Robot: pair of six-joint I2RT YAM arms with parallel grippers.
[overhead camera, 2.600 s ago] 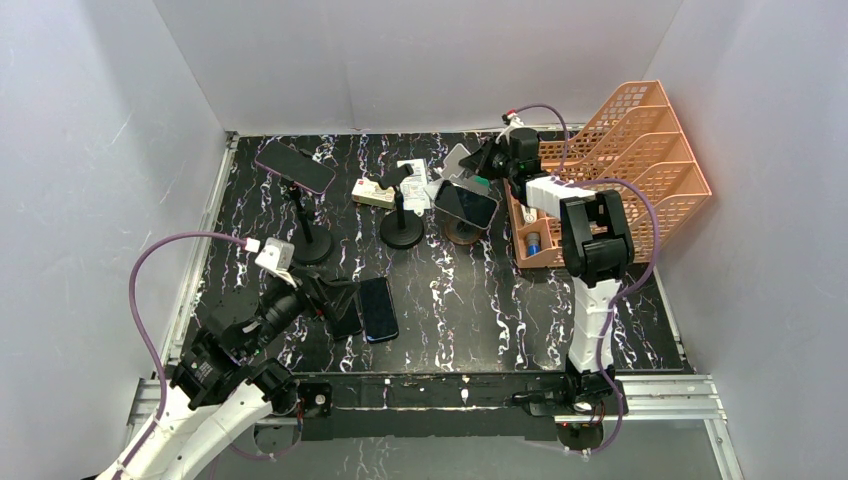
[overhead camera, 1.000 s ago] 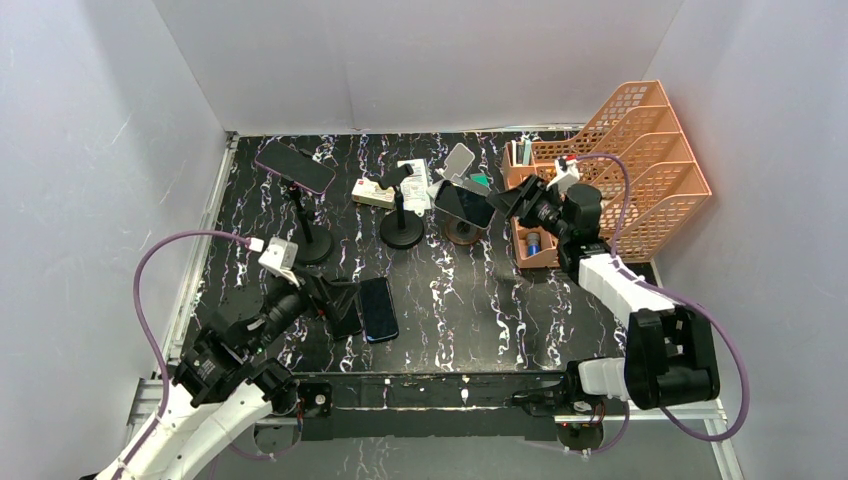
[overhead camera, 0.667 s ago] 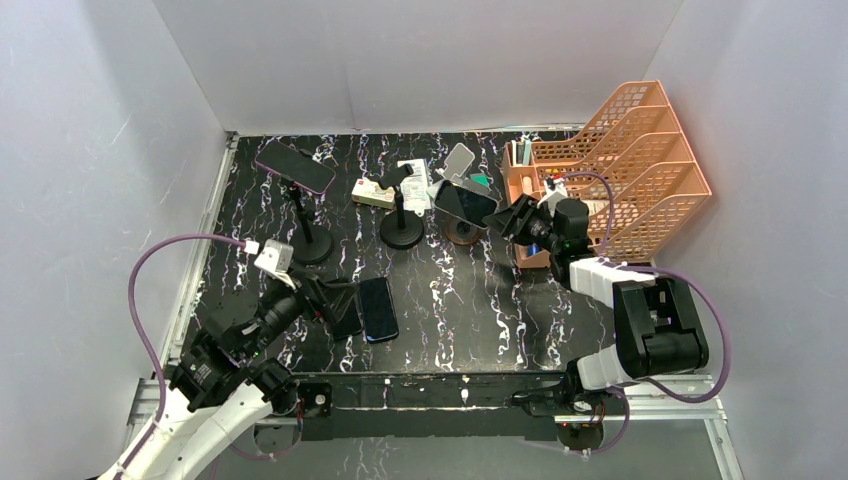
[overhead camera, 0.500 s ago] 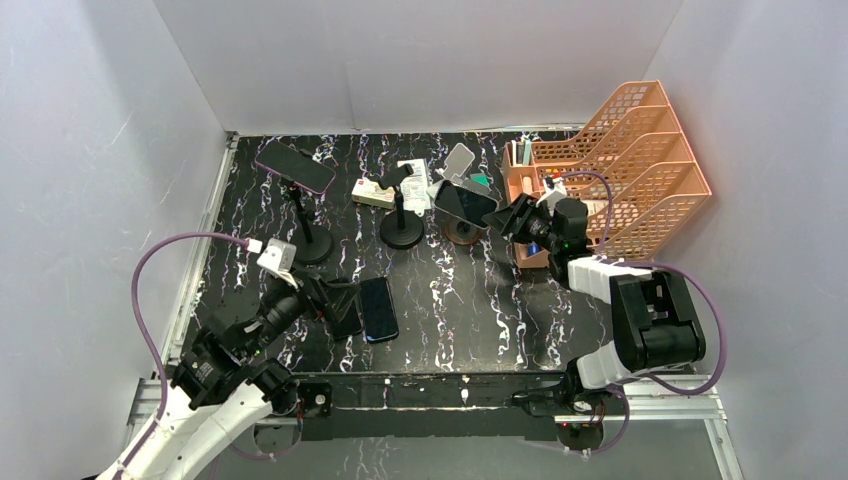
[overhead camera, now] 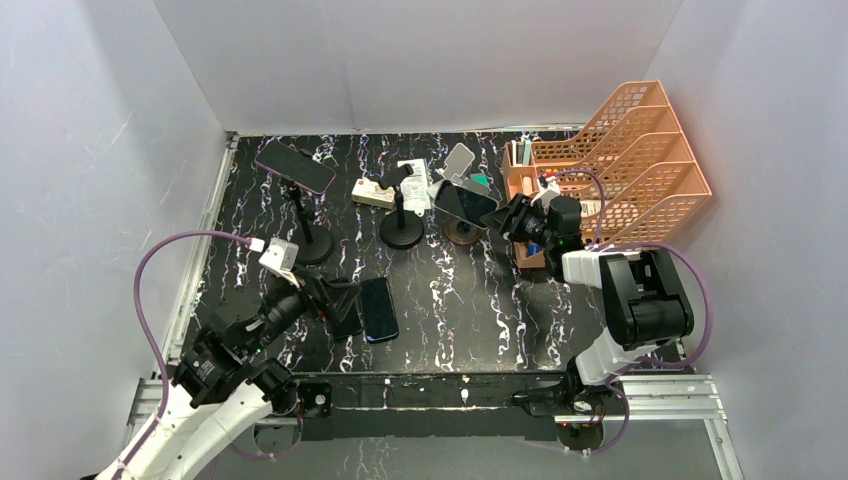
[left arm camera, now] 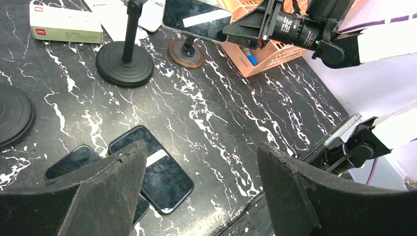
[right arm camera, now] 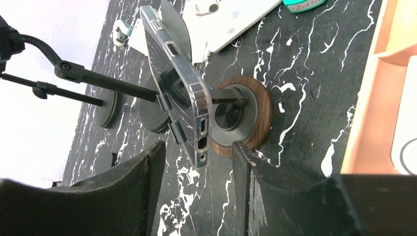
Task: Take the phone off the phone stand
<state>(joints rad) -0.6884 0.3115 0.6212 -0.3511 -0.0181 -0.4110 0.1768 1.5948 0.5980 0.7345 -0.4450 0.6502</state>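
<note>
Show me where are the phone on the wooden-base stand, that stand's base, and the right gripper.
phone (right arm camera: 174, 73), right wrist view, clear-cased edge.
wooden base (right arm camera: 263, 115), right wrist view, rim.
right gripper (overhead camera: 503, 221), top view, between fingertips.

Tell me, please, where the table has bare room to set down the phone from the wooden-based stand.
The widest bare patch of table lies between the two flat phones and the orange organizer. The back is crowded: the wooden-based stand, black stand, white box and papers.
</note>
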